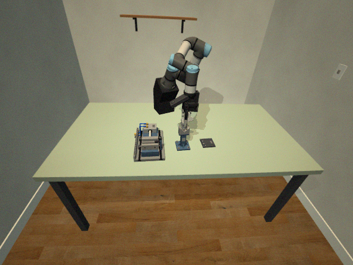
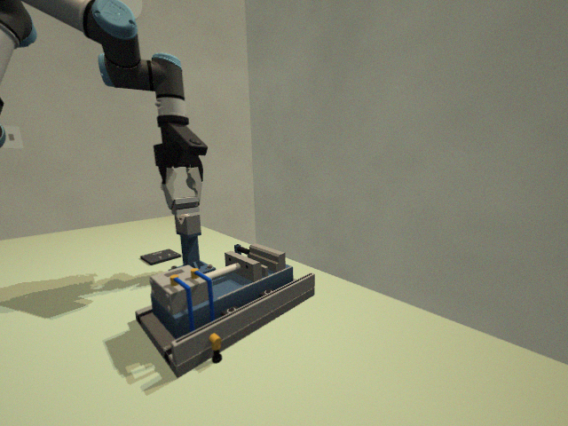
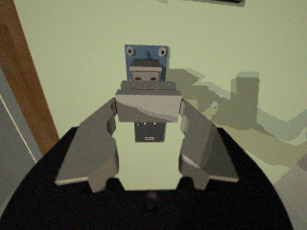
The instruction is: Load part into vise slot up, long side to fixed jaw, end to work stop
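Observation:
My gripper (image 1: 183,124) (image 2: 185,201) (image 3: 148,100) points down and is shut on the part (image 2: 185,204) (image 3: 149,112), a grey block held across its two fingertips. The part is right at the top of the V-block (image 1: 183,132) (image 2: 188,224) (image 3: 145,76); whether it rests there is unclear. The slot's direction cannot be told. The open vise stands beside the V-block, with its fixed jaw (image 1: 150,146) (image 2: 267,256) in front and its moving jaw (image 1: 149,139) (image 2: 243,266) on the rod. The work stop (image 1: 157,141) (image 2: 242,249) is a short dark rod between the jaws.
The dark infeed plate (image 1: 207,142) (image 2: 160,256) (image 3: 150,136) lies on the other side of the V-block from the vise. The air cylinder (image 1: 150,127) (image 2: 179,285) has blue hoses that stick up at the vise's rear.

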Controlling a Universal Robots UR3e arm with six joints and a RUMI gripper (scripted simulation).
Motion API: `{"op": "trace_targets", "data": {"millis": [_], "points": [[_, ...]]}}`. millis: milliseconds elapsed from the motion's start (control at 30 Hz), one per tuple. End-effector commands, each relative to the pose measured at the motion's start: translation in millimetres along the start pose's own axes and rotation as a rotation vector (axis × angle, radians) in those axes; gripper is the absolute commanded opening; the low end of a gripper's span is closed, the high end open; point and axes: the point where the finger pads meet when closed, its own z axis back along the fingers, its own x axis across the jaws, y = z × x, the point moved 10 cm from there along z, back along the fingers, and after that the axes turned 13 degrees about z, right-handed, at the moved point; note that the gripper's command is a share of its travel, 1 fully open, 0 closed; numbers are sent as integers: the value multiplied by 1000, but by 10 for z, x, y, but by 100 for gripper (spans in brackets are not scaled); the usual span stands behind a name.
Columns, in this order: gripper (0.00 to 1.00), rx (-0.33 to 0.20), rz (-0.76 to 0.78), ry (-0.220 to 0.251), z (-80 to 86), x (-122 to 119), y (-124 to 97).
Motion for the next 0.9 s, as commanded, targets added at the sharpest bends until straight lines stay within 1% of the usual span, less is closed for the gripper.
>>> {"op": "trace_targets", "data": {"millis": [0,167,567,633,867], "points": [[0,14,1,-1,7,-7,-13],[0,27,1,-3,6,-8,-28],[0,99,1,-20,0,-25,-106],[0,99,1,-20,0,-25,-106],[0,156,1,-33,-9,-39,-167]]}}
